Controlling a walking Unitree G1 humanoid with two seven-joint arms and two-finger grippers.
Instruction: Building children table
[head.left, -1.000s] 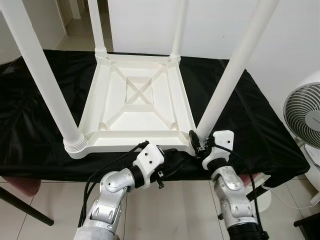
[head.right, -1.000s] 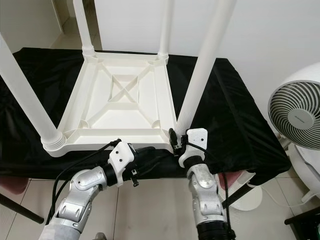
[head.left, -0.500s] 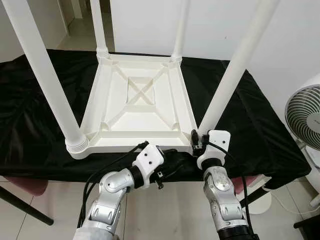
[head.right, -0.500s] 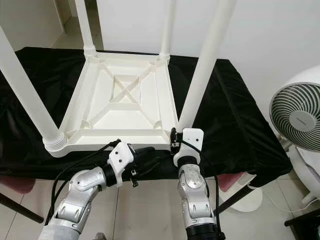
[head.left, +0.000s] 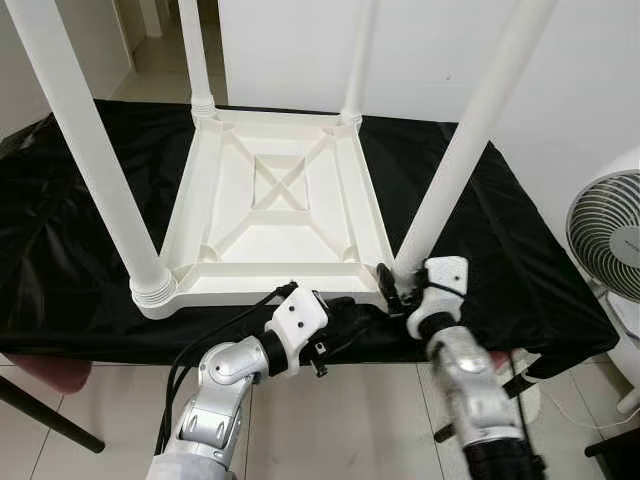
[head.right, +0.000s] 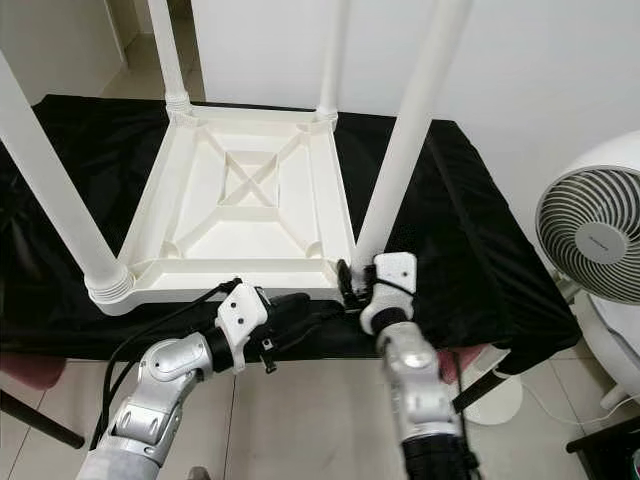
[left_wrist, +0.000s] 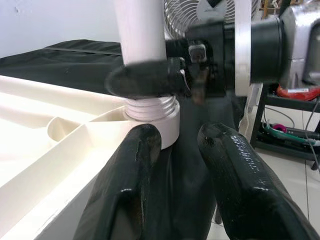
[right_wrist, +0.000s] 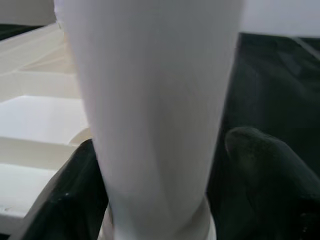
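- Four white legs stand up from the children's table (head.left: 275, 215), which lies upside down on a counter (head.left: 520, 260) draped in black cloth, its near edge along the counter's front edge.
- The near right leg (head.left: 455, 165) rises from the table's near right corner, close to the counter's front edge; its threaded base sits in the corner socket.
- The right hand (head.left: 393, 287) is at the foot of that leg, one black finger on each side of it. The right wrist view shows the fingers (right_wrist: 260, 170) flanking the white tube, open around it just above the threads.
- The left hand (head.left: 345, 318) rests at the counter's front edge, just below the table's near rim and beside the right hand. Its two fingers (left_wrist: 125, 195) are parted with nothing between them, pointing toward the same corner socket.
- The near left leg (head.left: 95, 160) stands at the table's near left corner.
- A white fan (head.left: 605, 235) stands on the floor past the counter's right end.
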